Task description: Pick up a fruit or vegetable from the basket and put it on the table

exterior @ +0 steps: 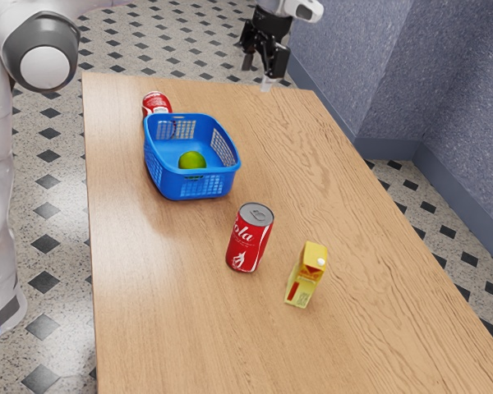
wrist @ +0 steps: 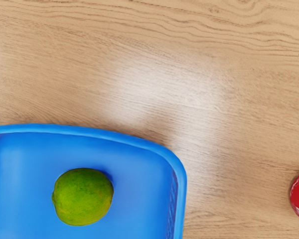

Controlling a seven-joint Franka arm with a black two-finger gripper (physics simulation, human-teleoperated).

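The likeliest trouble lies at the open blue plastic basket (exterior: 172,189): its raised walls stand around the round green lime (wrist: 83,197), which rests on the basket floor, and a descent slightly off line could land a fingertip on the rim, tipping the basket or dragging it over the pale wooden worktop (exterior: 172,304). The lime's smooth, curved skin is a second risk; a grip above its middle, or to one side of it, would probably squeeze it out and send it rolling against a wall. Lifting too little before moving sideways could knock it on the rim. Once set down it may roll, so it wants a low, gentle release away from the worktop's edges, the upright red cola can (exterior: 248,240) and the small yellow carton (exterior: 306,276). The black two-finger hand (exterior: 258,78) is raised clear of the basket, its fingers spread well apart, holding nothing and touching nothing.
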